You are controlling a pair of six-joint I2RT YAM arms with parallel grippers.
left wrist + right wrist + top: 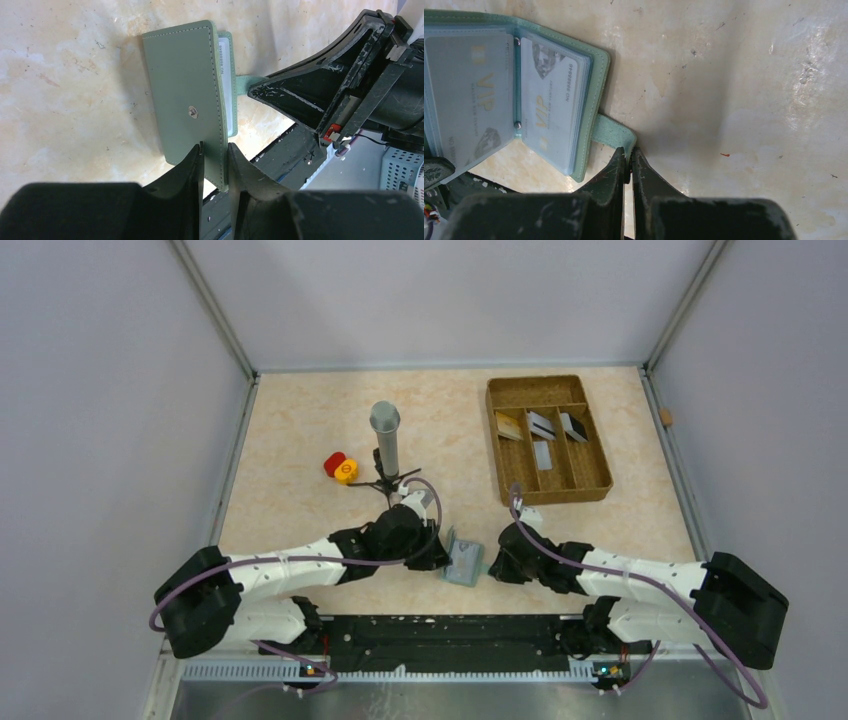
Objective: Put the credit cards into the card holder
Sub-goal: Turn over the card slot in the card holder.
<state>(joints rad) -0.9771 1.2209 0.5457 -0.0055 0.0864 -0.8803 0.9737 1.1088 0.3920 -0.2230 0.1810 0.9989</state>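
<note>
At the near edge of the marbled table (300, 430), between the two arms, the card holder (463, 562) is held half open. The right gripper (629, 162) is clamped shut on its closing tab (611, 134). The left gripper (215, 157) has its jaws a little apart astride the front cover's lower edge, and no firm pinch shows there.

That is the risk. With so slack a hold the cover could slip free and flop over the sleeves, or a pull on the narrow, soft tab alone could drag the wallet off the table's front (it lies close to it).

The cover is matte grey-green and leather-like, stitched round the rim, with a small metal snap stud (192, 113). Inside, glossy clear plastic sleeves (551, 100) carry thin, stiff VIP-printed cards. More credit cards (541, 425) lie in the brown compartmented tray (556, 496), well apart at the far right.
</note>
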